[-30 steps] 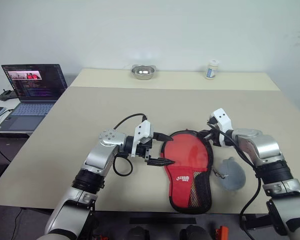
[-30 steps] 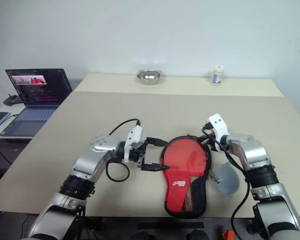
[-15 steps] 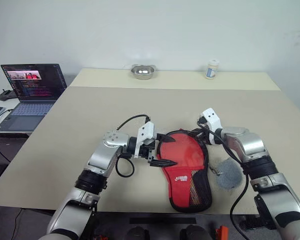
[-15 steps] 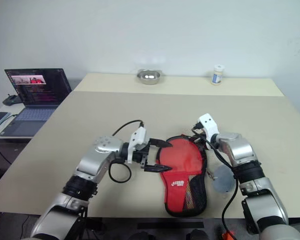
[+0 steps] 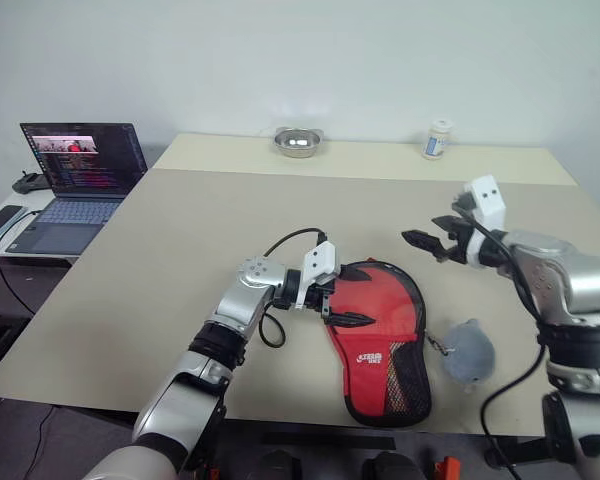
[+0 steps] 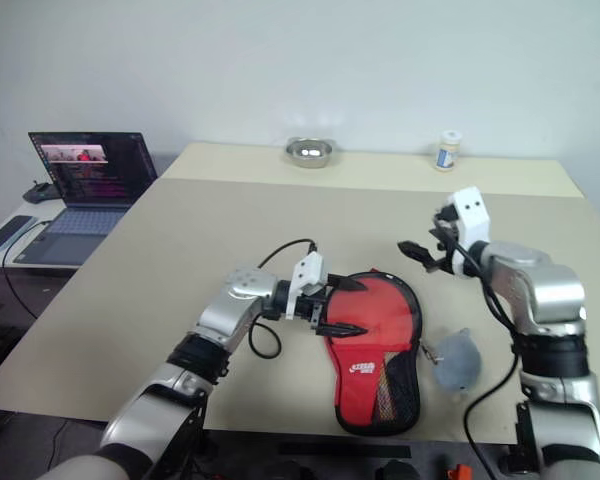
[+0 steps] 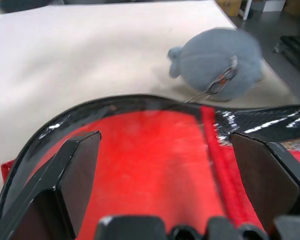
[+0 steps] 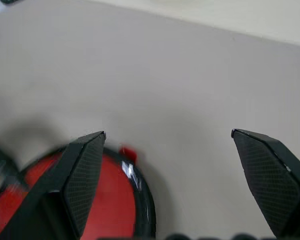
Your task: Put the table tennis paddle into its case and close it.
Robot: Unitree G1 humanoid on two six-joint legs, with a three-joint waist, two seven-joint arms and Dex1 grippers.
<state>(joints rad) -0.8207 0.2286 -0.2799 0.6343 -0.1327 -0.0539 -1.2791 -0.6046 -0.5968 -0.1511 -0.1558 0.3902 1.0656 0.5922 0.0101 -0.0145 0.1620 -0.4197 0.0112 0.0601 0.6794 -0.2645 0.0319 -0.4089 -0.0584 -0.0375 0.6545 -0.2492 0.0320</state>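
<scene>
The case (image 5: 382, 335) lies flat near the table's front edge, red side up, with its white logo and black mesh pocket toward me. My left gripper (image 5: 358, 296) is open and low at the case's left rim, one finger on either side of the rounded end (image 7: 155, 150). My right gripper (image 5: 420, 243) hangs open above the table, beyond the case's far right edge, holding nothing; from its wrist the case's rim (image 8: 135, 185) lies below it. The table tennis paddle is hidden; I cannot tell it apart from the case.
A grey plush ball (image 5: 467, 350) on a short chain lies right of the case. At the table's far edge stand a metal bowl (image 5: 298, 142) and a small white bottle (image 5: 439, 140). An open laptop (image 5: 80, 170) sits on a side desk at the left.
My right gripper has let go of the case's far right edge, opened, and risen up and to the right. My left gripper has slid right onto the case's rim. The camera has shifted.
</scene>
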